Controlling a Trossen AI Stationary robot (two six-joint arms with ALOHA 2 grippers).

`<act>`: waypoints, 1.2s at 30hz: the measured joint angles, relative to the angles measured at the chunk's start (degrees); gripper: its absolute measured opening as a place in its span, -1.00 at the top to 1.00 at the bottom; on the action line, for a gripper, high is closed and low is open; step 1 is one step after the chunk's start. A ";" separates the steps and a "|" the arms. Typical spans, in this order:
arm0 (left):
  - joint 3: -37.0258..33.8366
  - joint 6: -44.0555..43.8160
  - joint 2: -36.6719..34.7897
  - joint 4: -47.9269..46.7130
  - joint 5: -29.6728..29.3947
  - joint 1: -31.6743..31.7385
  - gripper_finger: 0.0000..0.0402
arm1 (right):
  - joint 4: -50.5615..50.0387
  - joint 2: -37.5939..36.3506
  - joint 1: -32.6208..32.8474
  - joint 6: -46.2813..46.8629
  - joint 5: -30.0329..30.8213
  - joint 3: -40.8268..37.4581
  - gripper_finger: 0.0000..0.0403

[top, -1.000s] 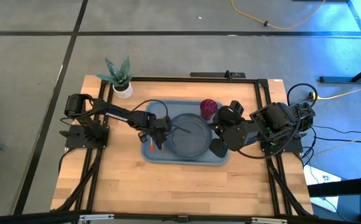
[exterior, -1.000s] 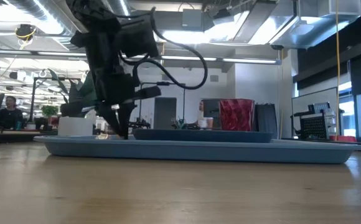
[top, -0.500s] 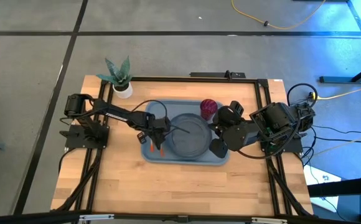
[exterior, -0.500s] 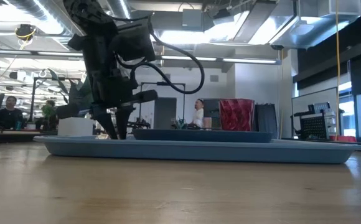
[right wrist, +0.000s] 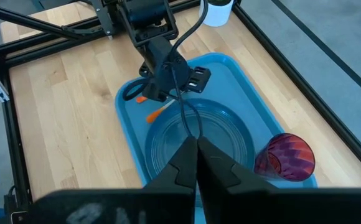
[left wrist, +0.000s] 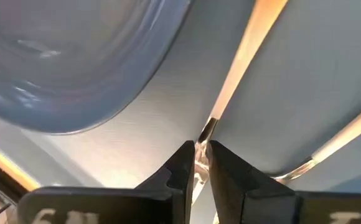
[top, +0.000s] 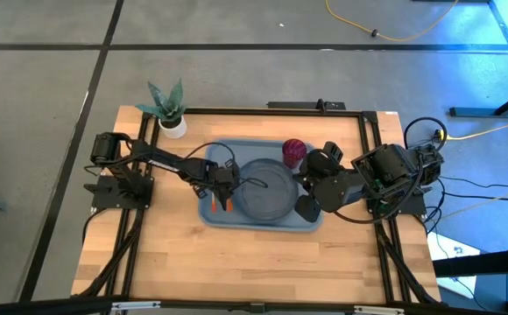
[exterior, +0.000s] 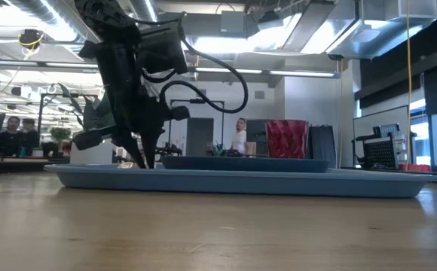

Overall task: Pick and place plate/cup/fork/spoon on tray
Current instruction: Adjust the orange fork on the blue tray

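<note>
Down over the tray's (top: 302, 224) left end, left gripper (top: 222, 185) poised low above two orange-handled utensils (top: 221, 205) lying side by side just beside the plate (top: 267, 194). Fingers (left wrist: 183, 165) parted by a narrow gap, an orange handle (left wrist: 239, 59) running off from between the tips, apparently let go rather than pinched. Hard to tell fork from spoon here. Plate flat mid-tray, cup (top: 293, 152) upright at the tray's far edge, near the plate's rim. Right gripper (right wrist: 197, 144) parked above the tray's right side, fingers shut on nothing, clear of the working arm. Everything seemingly on the tray; probably only a lift-away left.
</note>
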 joint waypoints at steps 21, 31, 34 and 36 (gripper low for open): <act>0.20 -6.21 -15.98 -0.82 -2.56 -0.80 0.79 | -0.25 0.00 0.00 -0.30 0.04 0.00 0.96; 0.20 -18.78 -18.91 -5.94 7.50 -0.77 0.85 | -0.59 0.00 0.00 -0.35 0.46 -0.15 0.98; 0.20 -22.42 -18.26 -6.72 13.13 -0.79 0.96 | -0.59 0.00 0.00 -0.37 0.48 -0.15 0.98; 0.20 -24.60 -18.21 -7.36 16.75 -0.63 0.98 | -0.59 0.00 0.00 -0.37 0.48 -0.15 0.98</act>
